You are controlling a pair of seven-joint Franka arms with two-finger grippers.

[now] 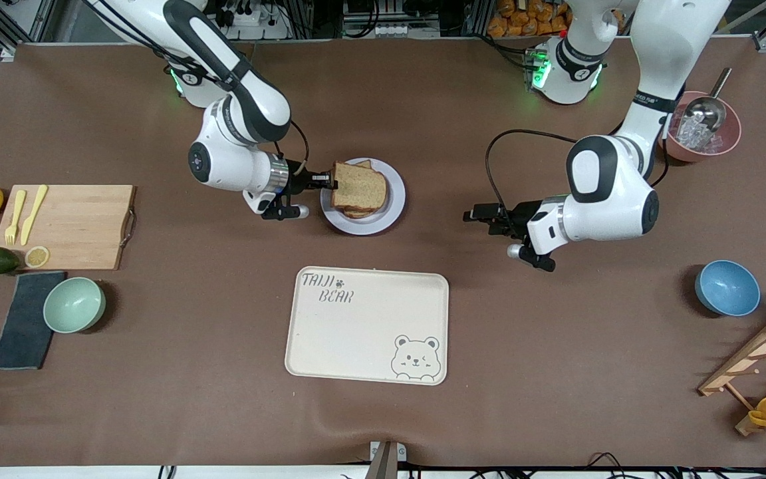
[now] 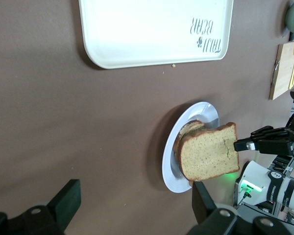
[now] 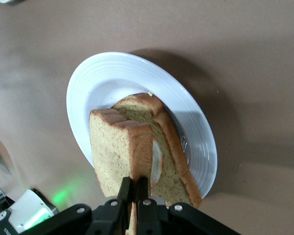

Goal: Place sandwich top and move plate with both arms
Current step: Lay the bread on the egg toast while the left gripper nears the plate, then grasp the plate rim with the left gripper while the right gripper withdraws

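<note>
1. As seen from the front, the right gripper (image 1: pixel 327 178) is clamped on the sandwich top (image 1: pixel 358 187) over the plate (image 1: pixel 393 179) and the lower slice; the left gripper (image 1: pixel 477 214) moves with its jaws apart over bare bench (image 1: pixel 223 372), near the tray (image 1: pixel 368 324).
2. Left wrist view: the top hangs tilted, not laid flat.
3. Right wrist view: fingers (image 3: pixel 123 190) pinch the crust edge. Placing step; next, lower, release, then both arms take the plate.

The right arm reached in from its base, and the right gripper (image 1: pixel 327 178) hung over the plate's rim with its fingers (image 3: pixel 137 188) pinched on a bread edge. The left arm was moving, bent low over bare table, its left gripper (image 1: pixel 475 214) spread wide, holding nothing.
</note>
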